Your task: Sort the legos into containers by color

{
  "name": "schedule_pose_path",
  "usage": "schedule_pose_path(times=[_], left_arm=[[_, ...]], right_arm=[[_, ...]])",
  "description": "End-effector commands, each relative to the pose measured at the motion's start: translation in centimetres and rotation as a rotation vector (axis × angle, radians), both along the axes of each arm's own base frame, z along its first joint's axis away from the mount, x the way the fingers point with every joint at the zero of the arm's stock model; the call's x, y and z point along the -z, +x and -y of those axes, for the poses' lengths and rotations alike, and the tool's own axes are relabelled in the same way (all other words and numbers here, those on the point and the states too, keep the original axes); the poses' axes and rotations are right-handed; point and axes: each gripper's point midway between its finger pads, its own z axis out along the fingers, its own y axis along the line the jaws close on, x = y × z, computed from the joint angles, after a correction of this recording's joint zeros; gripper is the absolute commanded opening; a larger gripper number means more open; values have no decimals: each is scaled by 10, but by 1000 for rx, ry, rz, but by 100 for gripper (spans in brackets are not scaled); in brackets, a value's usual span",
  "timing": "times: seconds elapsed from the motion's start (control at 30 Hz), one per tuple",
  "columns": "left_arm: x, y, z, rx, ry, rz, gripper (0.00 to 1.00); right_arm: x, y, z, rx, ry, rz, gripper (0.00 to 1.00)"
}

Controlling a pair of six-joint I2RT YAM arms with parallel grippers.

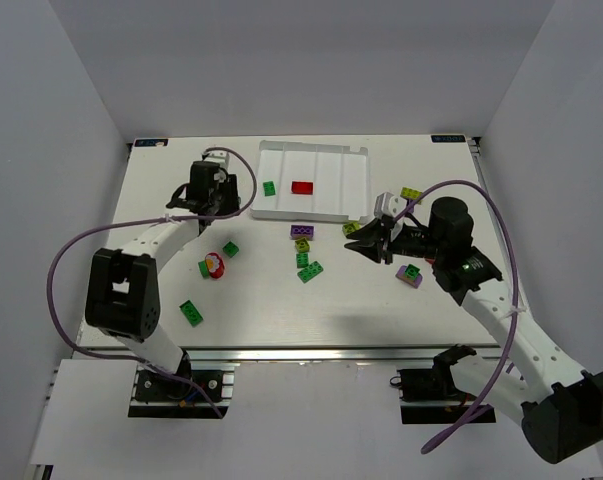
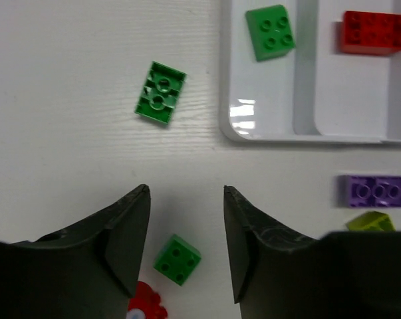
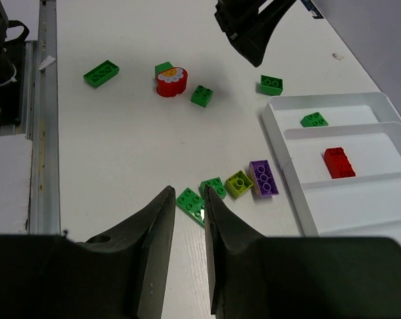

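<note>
1. Left fingers (image 2: 124,232) stand apart, empty, over a green lego (image 2: 177,260) on the table (image 2: 67,166), apparently framing it for pickup.
2. Right fingers (image 3: 157,232), only slightly apart, hold nothing.
3. Neighbouring tray (image 2: 286,136) compartments separate one green brick (image 2: 270,32) and one red brick (image 2: 375,32).

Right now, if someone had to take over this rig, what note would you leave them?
Left gripper: open, empty, over the table beside the tray's near left corner.
Right gripper: slightly open, empty, pointing toward the loose bricks in front of the tray.
Done: one red brick and one green brick lie in separate, neighbouring tray compartments.
Left: ten or more green, purple and yellow-green bricks on the table, plus a red round piece.
</note>
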Motion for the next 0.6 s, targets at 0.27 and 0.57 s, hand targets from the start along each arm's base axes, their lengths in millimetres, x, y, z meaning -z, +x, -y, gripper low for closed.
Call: schedule_pose_path(times=[0.27, 0.57], left_arm=[[13, 57, -14, 24, 170, -74, 64], [26, 73, -23, 42, 269, -107, 65]], right_arm=[[-14, -2, 2, 0, 22, 93, 32], [-15, -3, 3, -3, 27, 98, 32]])
